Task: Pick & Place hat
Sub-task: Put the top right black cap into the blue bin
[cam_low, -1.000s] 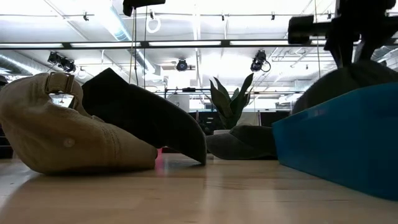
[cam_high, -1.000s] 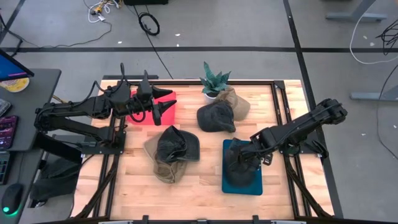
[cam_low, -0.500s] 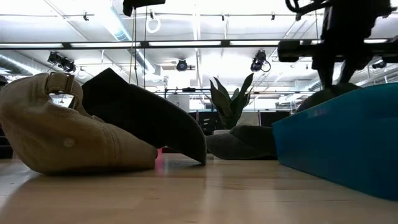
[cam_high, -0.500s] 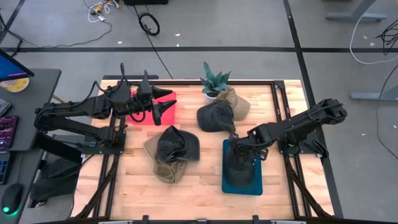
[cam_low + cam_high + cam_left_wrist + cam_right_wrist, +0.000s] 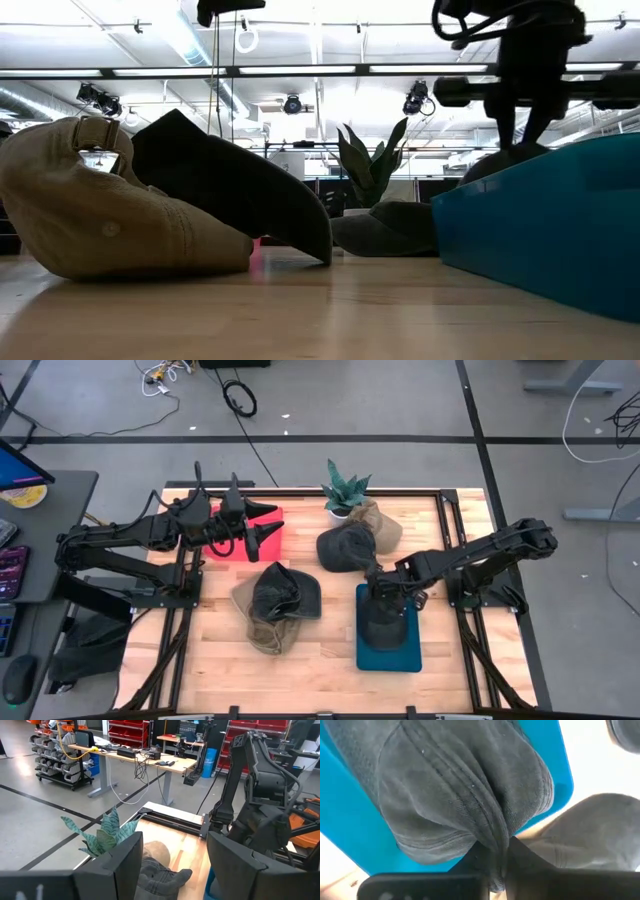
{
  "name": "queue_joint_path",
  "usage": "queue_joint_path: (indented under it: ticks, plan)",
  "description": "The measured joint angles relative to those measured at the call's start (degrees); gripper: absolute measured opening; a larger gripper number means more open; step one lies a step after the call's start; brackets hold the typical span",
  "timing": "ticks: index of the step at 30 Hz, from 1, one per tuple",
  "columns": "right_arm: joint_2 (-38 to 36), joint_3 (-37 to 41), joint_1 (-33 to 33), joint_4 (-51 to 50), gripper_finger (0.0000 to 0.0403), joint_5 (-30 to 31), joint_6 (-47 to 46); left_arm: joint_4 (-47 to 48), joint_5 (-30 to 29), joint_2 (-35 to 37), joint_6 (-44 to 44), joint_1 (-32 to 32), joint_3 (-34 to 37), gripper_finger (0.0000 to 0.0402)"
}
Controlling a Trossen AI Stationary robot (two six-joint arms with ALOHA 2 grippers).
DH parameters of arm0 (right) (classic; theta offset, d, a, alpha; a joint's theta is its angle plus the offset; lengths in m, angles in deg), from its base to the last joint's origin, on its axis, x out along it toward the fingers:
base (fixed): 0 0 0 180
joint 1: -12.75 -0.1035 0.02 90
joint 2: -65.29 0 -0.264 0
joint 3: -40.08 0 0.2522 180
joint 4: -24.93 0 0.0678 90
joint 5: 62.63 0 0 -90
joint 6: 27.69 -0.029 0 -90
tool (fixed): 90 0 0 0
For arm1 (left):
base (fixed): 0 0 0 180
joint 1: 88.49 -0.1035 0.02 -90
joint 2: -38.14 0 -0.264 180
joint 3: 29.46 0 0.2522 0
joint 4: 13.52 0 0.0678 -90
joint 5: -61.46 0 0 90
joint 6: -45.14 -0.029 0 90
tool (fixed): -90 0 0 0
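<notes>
No readable labels. Right gripper (image 5: 381, 586) fingers clamped on dark grey cap (image 5: 465, 795), seamed fabric bunched, over blue bin (image 5: 388, 648). Left gripper (image 5: 262, 526) fingers apart.

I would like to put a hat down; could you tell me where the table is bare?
Bare wood lies along the near edge, left of the blue bin, and beside the red bin. The middle is crowded with hats and the plant.
</notes>
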Motion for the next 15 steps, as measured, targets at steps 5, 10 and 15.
queue_joint_path:
  ticks: [5,10,15]
  plan:
    - [0.0,0.0,0.8,0.0,0.0055,0.2,-6.7,0.3,0.0,0.0,0.0,0.0,0.0,0.0224]
    - [0.0,-0.6,0.2,-2.5,0.0106,10.3,-17.8,0.3,0.0,0.0,0.0,0.0,0.0,0.0224]
    - [-0.4,-5.1,0.2,-10.1,0.0163,12.8,-22.6,0.3,0.0,0.0,0.0,0.0,0.0,0.0224]
